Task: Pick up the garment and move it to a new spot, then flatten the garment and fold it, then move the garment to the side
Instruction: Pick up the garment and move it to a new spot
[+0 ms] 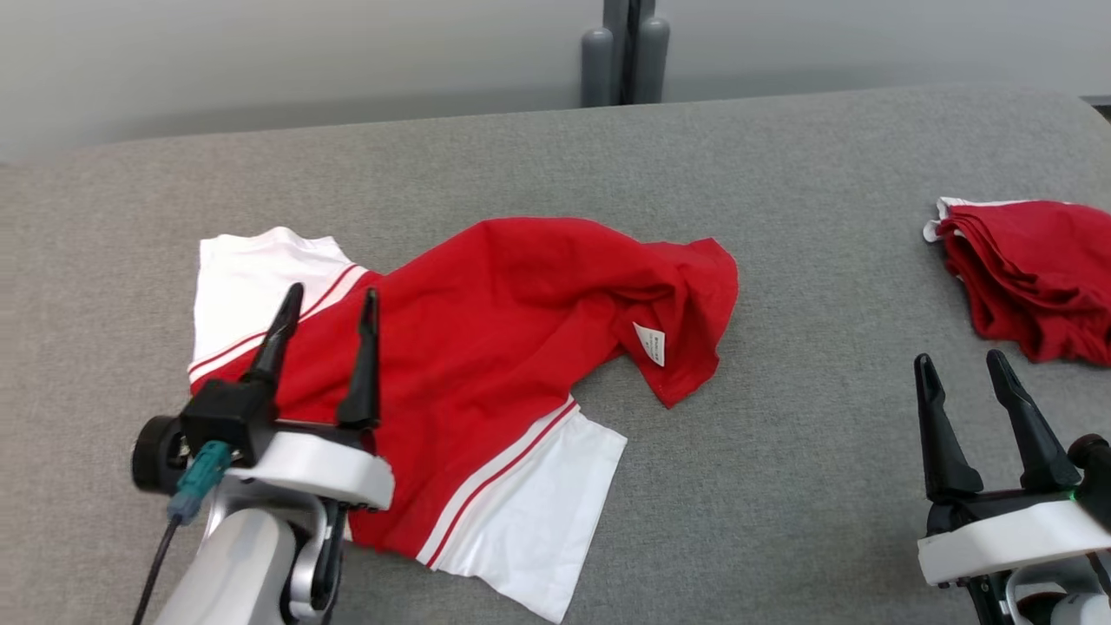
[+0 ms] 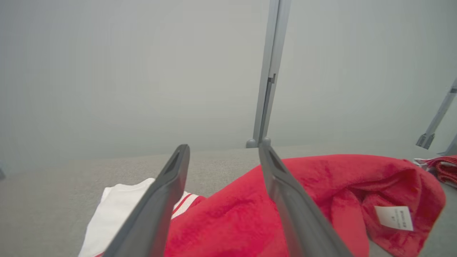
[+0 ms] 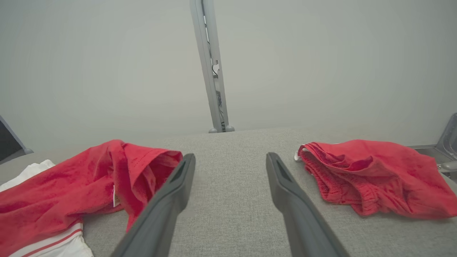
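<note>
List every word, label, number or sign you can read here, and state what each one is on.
White tag on the red and white garment: it has printed lines, but they are too small and blurred to read.
Other red garment: no legible text on it.
Grey surface: no writing or signs.

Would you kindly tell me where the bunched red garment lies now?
The bunched red garment lies at the right of the head view, beyond the right gripper, apart from the red-and-white shirt.
</note>
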Available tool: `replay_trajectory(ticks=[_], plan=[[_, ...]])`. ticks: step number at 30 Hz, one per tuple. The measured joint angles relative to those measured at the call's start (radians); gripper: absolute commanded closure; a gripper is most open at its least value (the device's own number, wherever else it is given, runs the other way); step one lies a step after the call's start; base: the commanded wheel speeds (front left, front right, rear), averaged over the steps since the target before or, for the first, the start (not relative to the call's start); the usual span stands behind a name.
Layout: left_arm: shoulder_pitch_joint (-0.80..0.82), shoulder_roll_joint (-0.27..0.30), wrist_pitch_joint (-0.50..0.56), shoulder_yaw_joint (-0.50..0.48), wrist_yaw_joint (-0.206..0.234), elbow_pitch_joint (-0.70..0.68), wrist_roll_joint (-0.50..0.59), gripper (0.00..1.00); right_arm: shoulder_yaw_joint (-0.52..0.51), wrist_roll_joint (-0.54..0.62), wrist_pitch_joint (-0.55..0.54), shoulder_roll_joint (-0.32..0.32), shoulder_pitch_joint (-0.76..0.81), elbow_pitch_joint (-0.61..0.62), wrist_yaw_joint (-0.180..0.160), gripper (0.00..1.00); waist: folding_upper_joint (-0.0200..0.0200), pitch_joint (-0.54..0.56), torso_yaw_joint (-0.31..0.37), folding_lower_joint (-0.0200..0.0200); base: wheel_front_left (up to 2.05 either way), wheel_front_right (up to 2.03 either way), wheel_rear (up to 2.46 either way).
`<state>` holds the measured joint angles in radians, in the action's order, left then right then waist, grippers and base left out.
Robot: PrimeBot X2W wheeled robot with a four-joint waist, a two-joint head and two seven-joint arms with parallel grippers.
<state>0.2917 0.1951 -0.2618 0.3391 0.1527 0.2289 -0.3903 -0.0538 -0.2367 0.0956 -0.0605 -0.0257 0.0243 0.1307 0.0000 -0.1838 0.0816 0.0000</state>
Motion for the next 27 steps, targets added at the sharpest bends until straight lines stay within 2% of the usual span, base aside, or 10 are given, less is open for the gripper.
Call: replay_trajectory(ticks=[6, 10, 15, 27], plan=[[-0.095, 0.046, -0.002, -0.081, 0.012, -0.074, -0.013, 0.0, -0.007, 0.006, -0.019, -0.007, 0.019, 0.01, 0.0, 0.0, 0.0, 0.039, -0.046, 0.0, 0.0, 0.0, 0.0], [-0.162, 0.06, -0.003, -0.112, -0.003, -0.123, -0.015, 0.0, -0.005, 0.007, -0.034, -0.007, 0.037, 0.015, 0.0, 0.0, 0.0, 0.068, -0.066, 0.0, 0.0, 0.0, 0.0], [-0.237, 0.075, -0.003, -0.111, -0.026, -0.157, -0.006, 0.0, 0.002, 0.007, -0.045, -0.012, 0.058, 0.02, 0.0, 0.0, 0.0, 0.104, -0.076, 0.0, 0.0, 0.0, 0.0], [-0.353, 0.1, 0.025, -0.099, 0.014, -0.221, 0.018, 0.0, -0.001, 0.014, -0.073, -0.013, 0.113, 0.045, 0.0, 0.0, 0.0, 0.164, -0.069, 0.0, 0.0, 0.0, 0.0]])
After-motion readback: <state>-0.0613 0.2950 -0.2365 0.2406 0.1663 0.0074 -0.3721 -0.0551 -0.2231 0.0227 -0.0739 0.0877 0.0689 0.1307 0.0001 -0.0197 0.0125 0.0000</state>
